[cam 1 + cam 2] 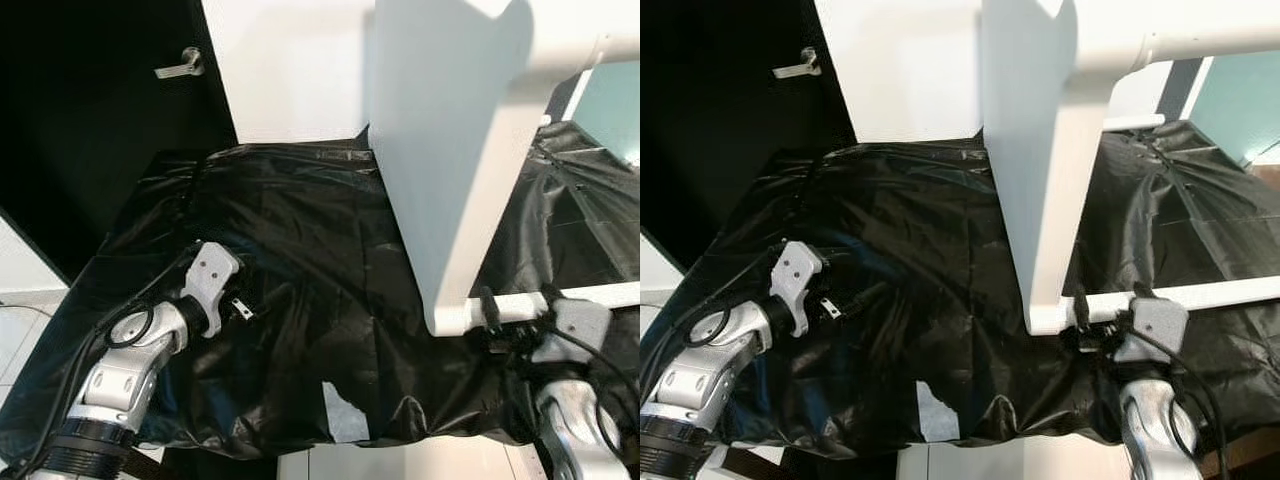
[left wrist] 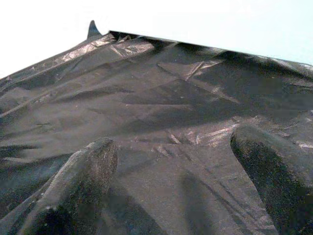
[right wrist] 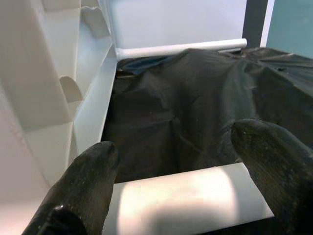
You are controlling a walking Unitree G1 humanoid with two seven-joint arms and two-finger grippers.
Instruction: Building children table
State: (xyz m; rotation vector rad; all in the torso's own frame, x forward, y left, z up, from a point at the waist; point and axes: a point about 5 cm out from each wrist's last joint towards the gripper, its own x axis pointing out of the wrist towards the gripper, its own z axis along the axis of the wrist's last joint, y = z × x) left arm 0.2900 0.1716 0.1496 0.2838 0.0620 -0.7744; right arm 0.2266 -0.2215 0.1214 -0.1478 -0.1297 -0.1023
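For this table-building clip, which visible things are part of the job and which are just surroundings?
Part of the job:
- white table frame, standing on the black plastic sheet
- its white crossbar, between the right gripper fingers
- left gripper, open over the sheet

Surroundings:
- dark door with metal handle
- white wall

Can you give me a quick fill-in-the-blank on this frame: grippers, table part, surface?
1. The right gripper has its jaws on either side of a white ____ of the table frame.
2. The left gripper hovers with jaws ____ over the sheet.
3. The work surface is covered by a ____ plastic sheet.
4. The door handle sits on the robot's ____ side.

Missing words: bar; open; black; left
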